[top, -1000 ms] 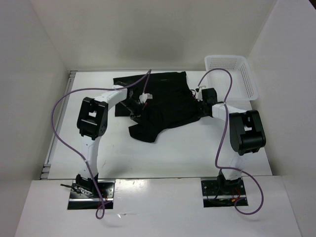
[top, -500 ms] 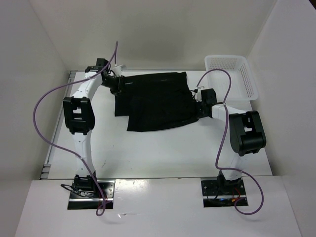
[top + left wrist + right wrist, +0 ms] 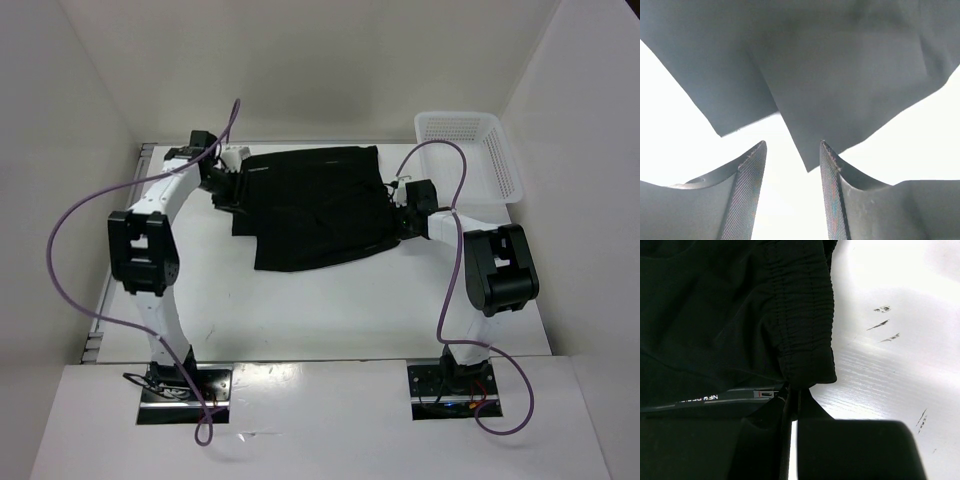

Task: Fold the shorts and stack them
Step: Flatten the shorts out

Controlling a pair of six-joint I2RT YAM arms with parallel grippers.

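The black shorts (image 3: 318,205) lie spread across the back of the table, waistband to the right. My left gripper (image 3: 226,186) hovers at their far left edge, and in the left wrist view it (image 3: 793,147) stands open. Two flaps of the shorts (image 3: 840,75) lie just beyond its mesh fingertips (image 3: 756,165), and nothing is between them. My right gripper (image 3: 401,216) sits at the shorts' right edge. In the right wrist view it (image 3: 792,396) is shut on the lower corner of the gathered waistband (image 3: 802,315).
A white mesh basket (image 3: 470,150) stands at the back right corner, just beyond the right arm. White walls close in the table on the left, back and right. Purple cables loop above both arms.
My left arm swung from the middle of the shorts to their far left edge, pulling the bunched leg out flat, then opened and let go. The right gripper kept its hold and place.
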